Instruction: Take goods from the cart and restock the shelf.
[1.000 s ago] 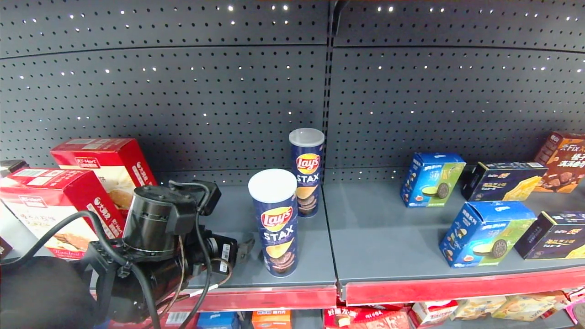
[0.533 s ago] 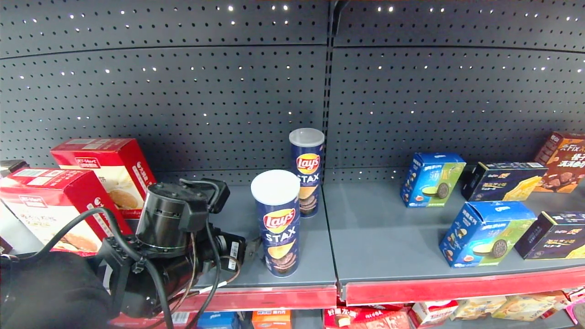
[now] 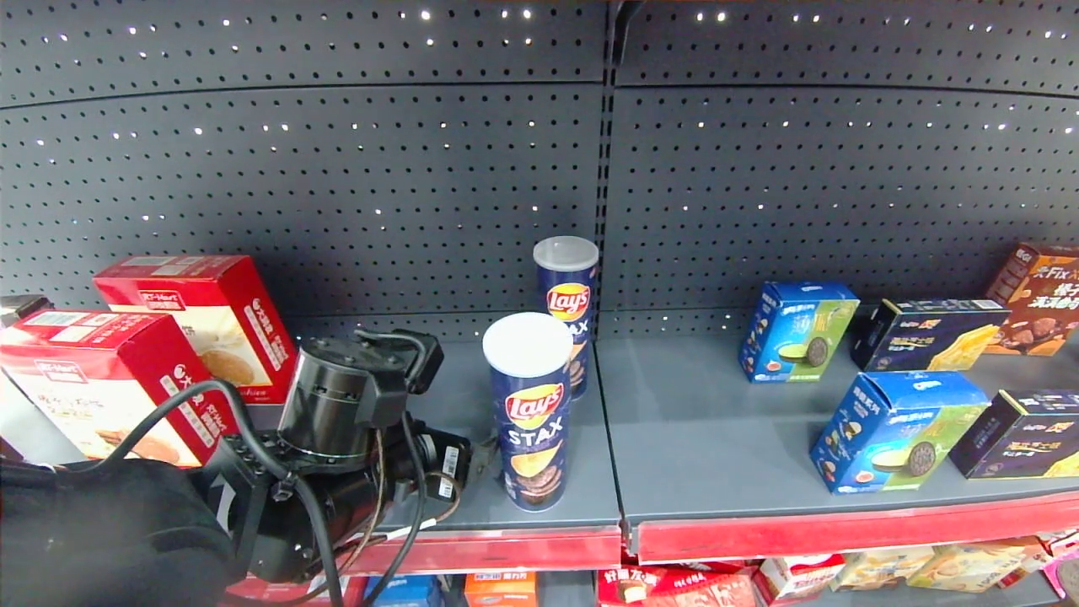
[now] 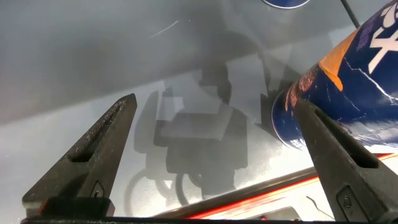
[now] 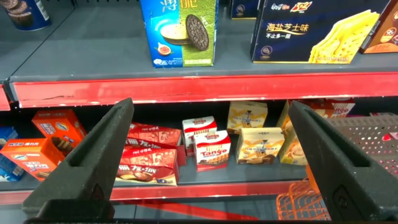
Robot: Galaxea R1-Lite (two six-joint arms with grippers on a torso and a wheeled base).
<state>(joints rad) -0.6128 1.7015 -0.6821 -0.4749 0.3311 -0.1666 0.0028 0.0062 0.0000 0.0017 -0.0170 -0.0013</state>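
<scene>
Currently, the front can of crisps (image 3: pixel 529 411) is found standing upright on the shelf (image 3: pixel 708 438), close to the front edge, its long axis vertical and its white lid on top. A 2nd can (image 3: pixel 566 278) is set upright behind it, near the back panel and slightly further to the robot's right.

The left gripper (image 3: pixel 487 451) is recorded low over the shelf, just to the robot's left of the front can. Its jaws are spread wide and nothing is held between them; in the left wrist view only bare shelf is seen in the gap. The can lies outside that gap, against the outer side of 1 of the fingers (image 4: pixel 339 162); contact appears likely but cannot be confirmed.

The governing relation is therefore noted as follows: the can lies to the right of the claw, not within it, and the left arm is the nearer of the 2. Any grasp would require the jaws to be brought around the can's body; a sideways press is judged liable to tip so tall a can.

The right gripper (image 5: pixel 210 106) is likewise fully open and empty, and is faced towards the lower shelves.

Red boxes (image 3: pixel 194 320) are shelved to the left, blue biscuit boxes (image 3: pixel 893 430) to the right.
</scene>
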